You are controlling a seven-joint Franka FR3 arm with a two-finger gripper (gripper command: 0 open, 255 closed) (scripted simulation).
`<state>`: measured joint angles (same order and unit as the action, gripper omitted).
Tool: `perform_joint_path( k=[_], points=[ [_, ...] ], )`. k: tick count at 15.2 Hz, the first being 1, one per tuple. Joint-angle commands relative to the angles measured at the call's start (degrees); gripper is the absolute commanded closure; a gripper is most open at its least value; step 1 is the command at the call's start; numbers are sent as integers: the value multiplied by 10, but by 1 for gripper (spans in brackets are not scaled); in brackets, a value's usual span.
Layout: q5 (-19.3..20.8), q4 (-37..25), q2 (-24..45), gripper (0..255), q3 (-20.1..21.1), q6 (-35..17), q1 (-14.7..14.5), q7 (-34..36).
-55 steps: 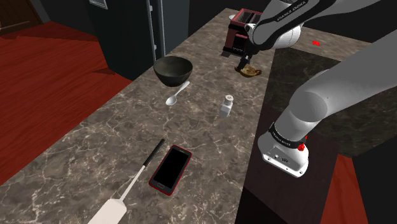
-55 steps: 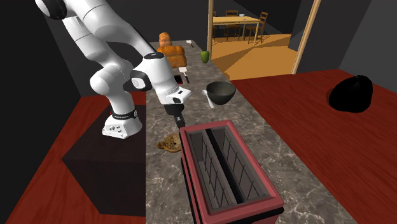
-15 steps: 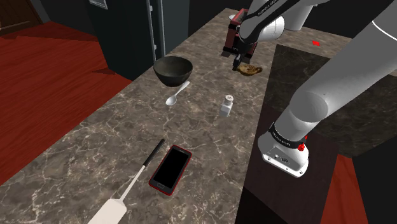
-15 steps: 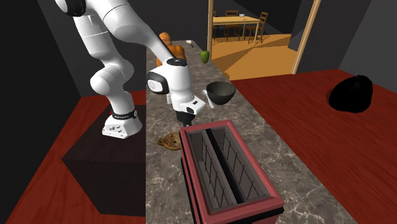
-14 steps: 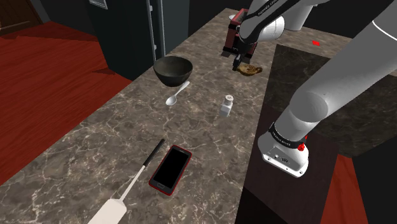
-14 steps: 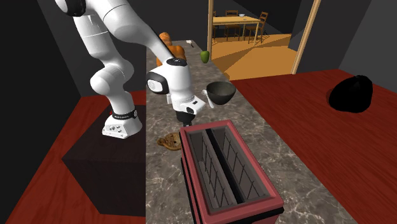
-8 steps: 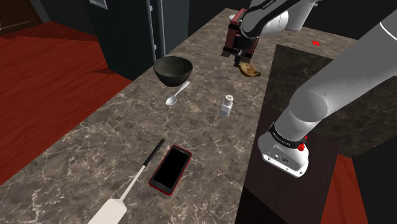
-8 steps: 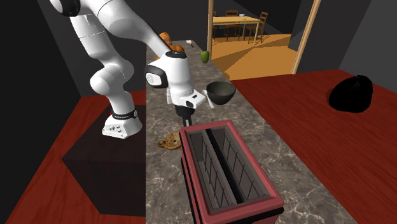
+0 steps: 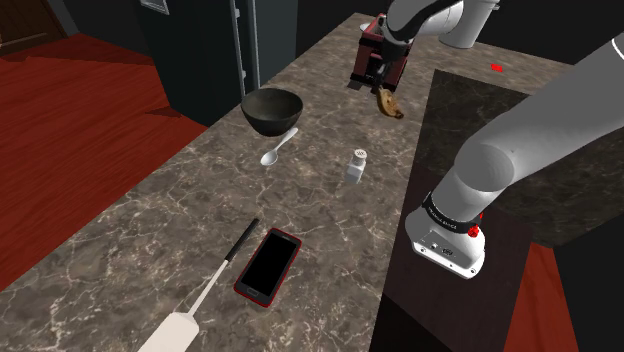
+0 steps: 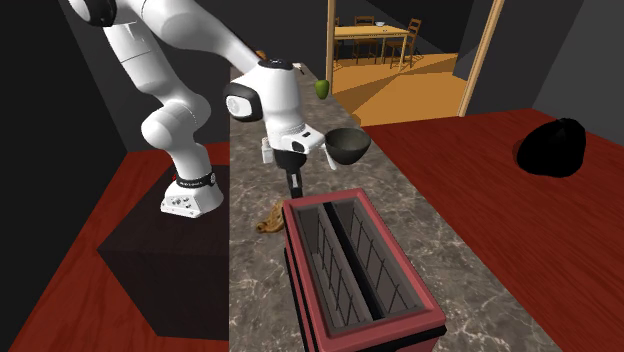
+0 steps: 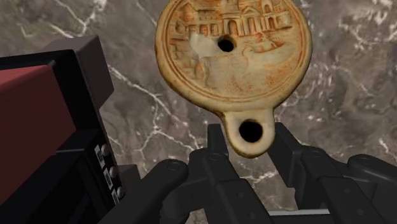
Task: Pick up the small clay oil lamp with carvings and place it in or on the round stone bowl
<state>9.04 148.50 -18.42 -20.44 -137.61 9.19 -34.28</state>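
Note:
The carved tan oil lamp (image 11: 232,57) is clasped at its holed end between my gripper's (image 11: 248,139) two black fingers. In the shoulder view the lamp (image 9: 388,103) hangs tilted, nearly on edge, under the gripper (image 9: 382,88) at the far end of the marble counter. From the second exterior view the lamp (image 10: 271,217) sits low beside the toaster, below the gripper (image 10: 294,188); I cannot tell whether its lower edge touches the counter. The dark round bowl (image 9: 272,110) (image 10: 347,145) stands apart, toward the shoulder view's left.
A red toaster (image 9: 372,52) (image 10: 355,270) (image 11: 38,127) stands right next to the gripper. A white spoon (image 9: 278,147) lies by the bowl, a salt shaker (image 9: 357,165) mid-counter, and a red-cased phone (image 9: 268,264) and a long-handled utensil (image 9: 200,300) lie nearer.
The gripper has risen beside the toaster. The lamp, flat on the counter a second ago, is now tipped up on edge in the fingers.

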Motion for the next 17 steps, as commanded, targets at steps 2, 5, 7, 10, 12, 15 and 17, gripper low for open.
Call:
perform_joint_path(
  k=[2,5,7,10,12,15,17],
  points=[
    [3,-10,-17,255,4,27,2,2],
    [3,-23,-31,255,8,54,2,4],
    [4,-33,-40,255,10,72,3,5],
    [4,-48,-51,255,14,98,3,6],
    [3,-58,-58,255,16,116,3,6],
    [3,-74,-67,255,20,141,3,7],
    [2,-86,-72,255,22,158,3,7]
  ],
)
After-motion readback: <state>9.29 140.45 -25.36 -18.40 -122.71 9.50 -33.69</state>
